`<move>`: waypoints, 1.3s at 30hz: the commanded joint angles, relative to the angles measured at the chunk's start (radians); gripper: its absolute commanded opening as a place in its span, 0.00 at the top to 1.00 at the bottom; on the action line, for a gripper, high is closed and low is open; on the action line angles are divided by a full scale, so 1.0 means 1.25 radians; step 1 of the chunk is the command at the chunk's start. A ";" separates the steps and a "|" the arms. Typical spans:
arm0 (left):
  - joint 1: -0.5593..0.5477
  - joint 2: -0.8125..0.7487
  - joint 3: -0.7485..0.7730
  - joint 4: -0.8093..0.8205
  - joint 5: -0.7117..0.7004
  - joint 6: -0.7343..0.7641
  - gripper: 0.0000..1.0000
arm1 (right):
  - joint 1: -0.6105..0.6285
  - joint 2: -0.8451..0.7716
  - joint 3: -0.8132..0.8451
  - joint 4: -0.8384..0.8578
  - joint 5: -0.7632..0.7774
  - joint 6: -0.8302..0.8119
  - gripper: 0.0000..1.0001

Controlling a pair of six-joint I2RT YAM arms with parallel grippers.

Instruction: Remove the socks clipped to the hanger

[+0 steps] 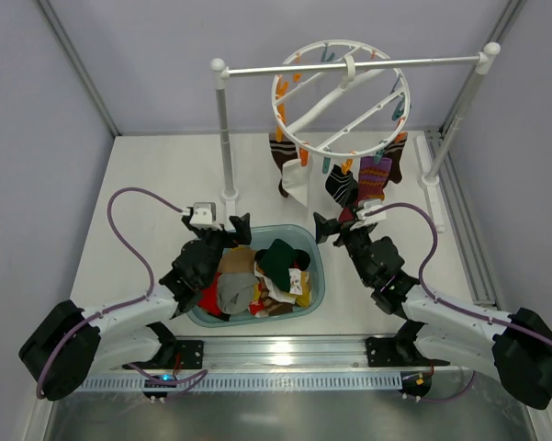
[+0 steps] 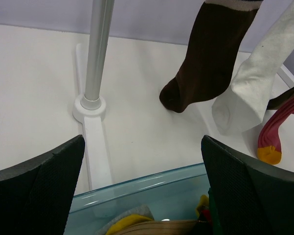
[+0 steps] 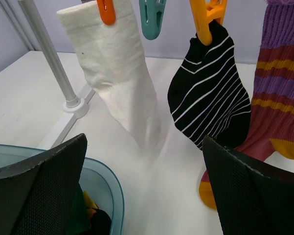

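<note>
Socks: five hang clipped along the near rim of the hanger: a dark brown sock [image 2: 205, 54], a white sock [image 3: 117, 73], a black striped sock [image 3: 210, 98], a purple-red striped sock [image 3: 279, 93] with an orange toe and a second dark brown sock.
Clips: an orange clip [image 3: 106, 11] pinches the white sock; beside it a teal clip [image 3: 151, 17] hangs with nothing in it.
Hanger [image 1: 276, 99]: a white ring, hooked over the rail stand [image 1: 441, 62] at the far side of the table [image 1: 147, 175].
Right gripper [image 3: 144, 186]: jaws spread wide and holding nothing, low in front of the white and black striped socks, touching neither.
Left gripper [image 2: 142, 186]: jaws wide apart and empty, above the far rim of the basin, facing the brown sock.
Basin [image 1: 317, 266]: a teal tub between the two arms, holding a heap of mixed-colour socks.
</note>
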 commanded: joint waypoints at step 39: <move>0.000 0.584 0.250 0.619 0.285 -0.085 0.00 | 0.003 -0.160 -0.036 -0.006 0.047 -0.006 0.00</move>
